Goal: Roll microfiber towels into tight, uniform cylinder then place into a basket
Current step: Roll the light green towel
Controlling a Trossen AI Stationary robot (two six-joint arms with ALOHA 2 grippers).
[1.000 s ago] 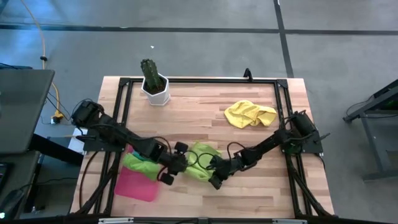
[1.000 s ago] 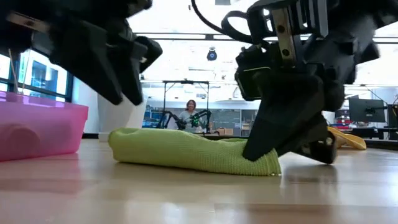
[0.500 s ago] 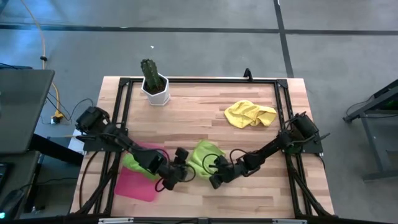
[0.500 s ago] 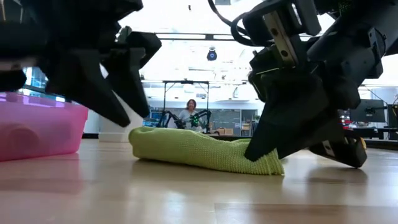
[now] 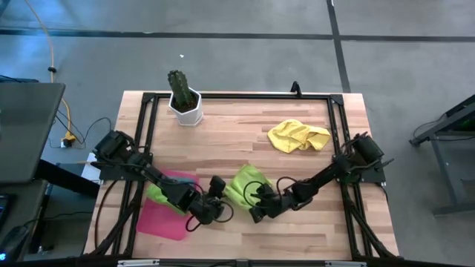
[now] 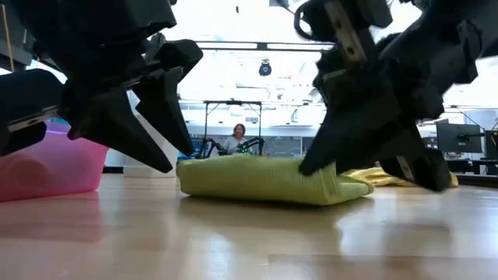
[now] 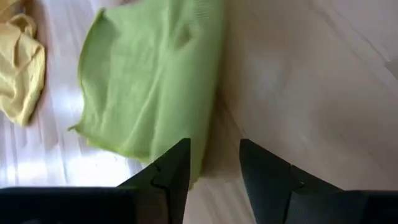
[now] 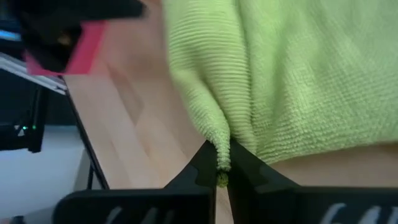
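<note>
Lime green towel [image 5: 246,183], partly folded, lying mid-table between both arms, just beside the pink basket [image 5: 165,219]. Right gripper [image 8: 219,167] is clenched on the towel's near corner, apparently to lift or turn the edge for rolling. Left gripper [image 7: 214,163], fingers parted and empty, hovers at the opposite edge, seemingly ready to steady it. Yellow towel [image 5: 297,136] waits well apart.
</note>
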